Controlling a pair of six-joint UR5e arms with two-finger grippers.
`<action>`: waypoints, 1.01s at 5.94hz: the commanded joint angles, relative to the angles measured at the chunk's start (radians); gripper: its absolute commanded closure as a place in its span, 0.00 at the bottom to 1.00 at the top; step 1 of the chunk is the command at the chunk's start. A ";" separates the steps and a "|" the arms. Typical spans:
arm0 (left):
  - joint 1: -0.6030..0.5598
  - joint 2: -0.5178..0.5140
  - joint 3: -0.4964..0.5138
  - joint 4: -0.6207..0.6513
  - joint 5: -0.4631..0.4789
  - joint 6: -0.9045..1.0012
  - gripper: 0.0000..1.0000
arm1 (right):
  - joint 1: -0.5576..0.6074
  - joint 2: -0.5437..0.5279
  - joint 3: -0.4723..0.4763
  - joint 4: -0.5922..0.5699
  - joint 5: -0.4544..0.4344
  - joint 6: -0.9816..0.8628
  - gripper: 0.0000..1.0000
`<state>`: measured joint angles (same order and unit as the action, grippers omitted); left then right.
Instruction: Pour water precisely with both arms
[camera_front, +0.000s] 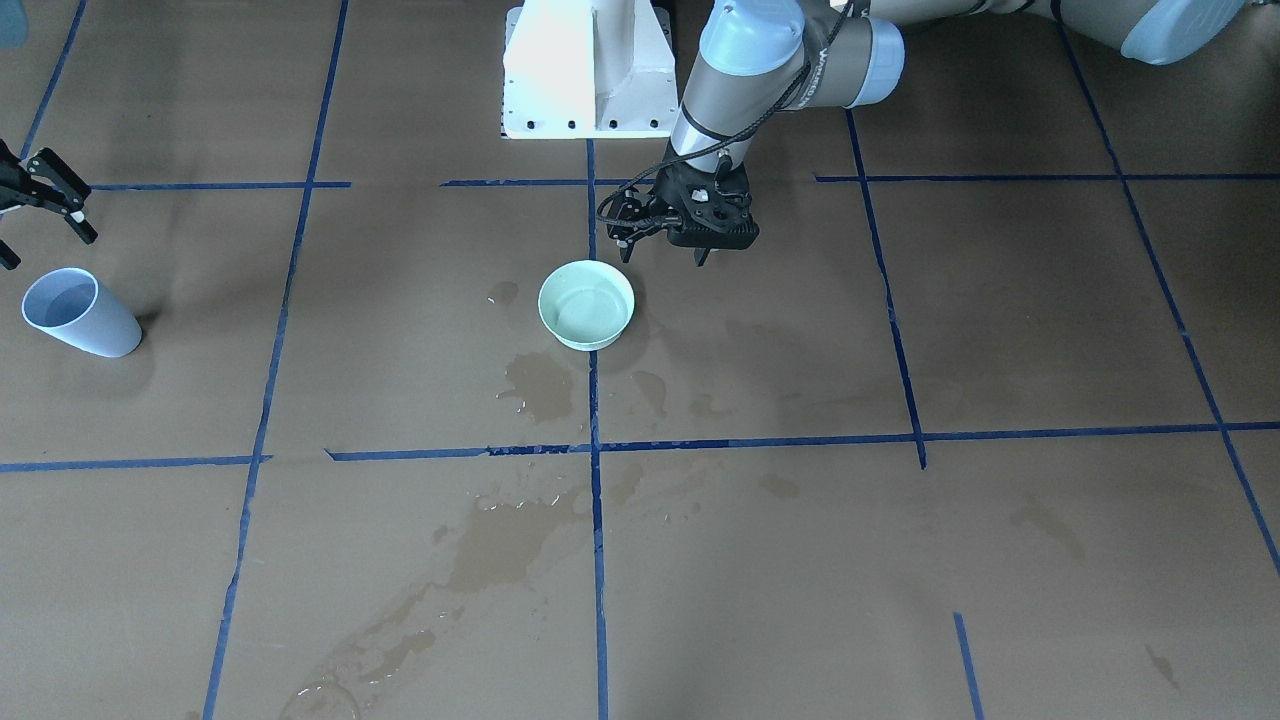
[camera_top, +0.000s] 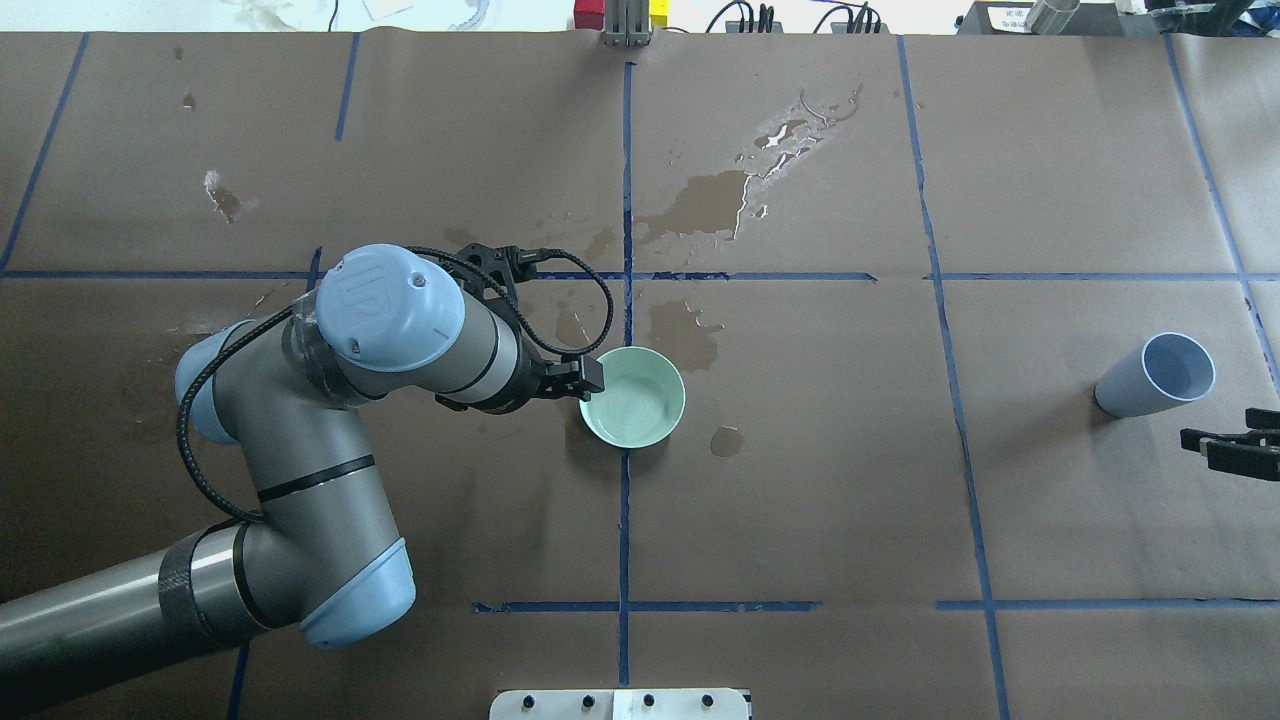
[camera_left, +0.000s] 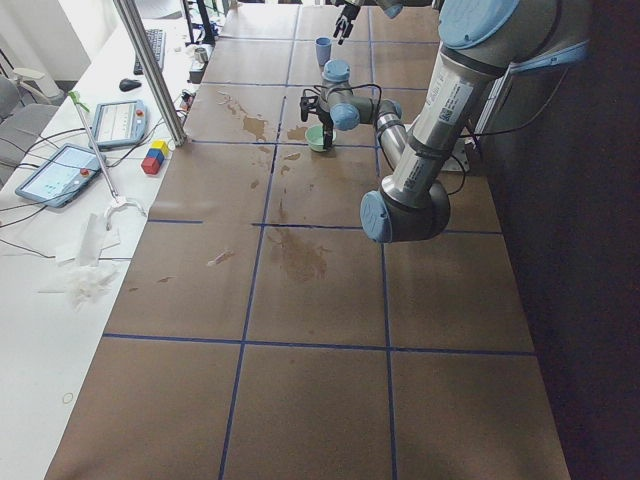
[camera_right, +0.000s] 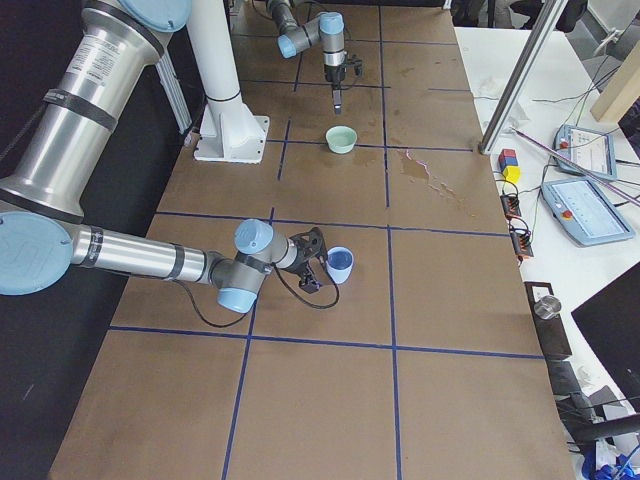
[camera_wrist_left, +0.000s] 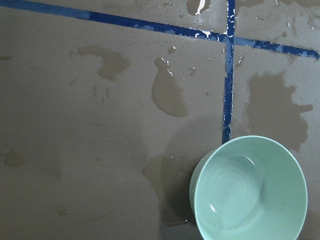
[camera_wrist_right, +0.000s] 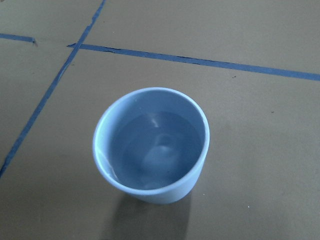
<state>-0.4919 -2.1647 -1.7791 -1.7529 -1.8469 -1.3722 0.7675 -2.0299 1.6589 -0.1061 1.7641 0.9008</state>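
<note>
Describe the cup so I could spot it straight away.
On the brown paper table gridded with blue tape, look to the end far from the mint-green bowl. The cup stands there by the right gripper: pale blue-grey, tall and tapered, holding water.

The left arm (camera_top: 300, 480) bends sharply at the elbow, wrist turned down, and the left claw (camera_front: 664, 252) hangs low, jaws spread and empty. The right claw (camera_top: 1240, 432) slants downward, jaws parted, holding nothing.

Picture edges crop the right pincer (camera_front: 52, 250) and, in the left wrist view, the bowl (camera_wrist_left: 250, 192).
</note>
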 joint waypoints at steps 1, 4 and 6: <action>0.003 -0.001 0.003 0.000 0.009 -0.002 0.00 | -0.141 0.000 -0.048 0.103 -0.218 0.070 0.01; 0.003 -0.001 0.000 0.000 0.011 -0.002 0.00 | -0.334 0.000 -0.057 0.143 -0.525 0.075 0.00; 0.003 0.000 -0.002 0.000 0.024 -0.002 0.00 | -0.385 0.003 -0.112 0.234 -0.694 0.123 0.00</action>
<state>-0.4906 -2.1656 -1.7800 -1.7533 -1.8312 -1.3737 0.4153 -2.0285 1.5791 0.0855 1.1814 0.9911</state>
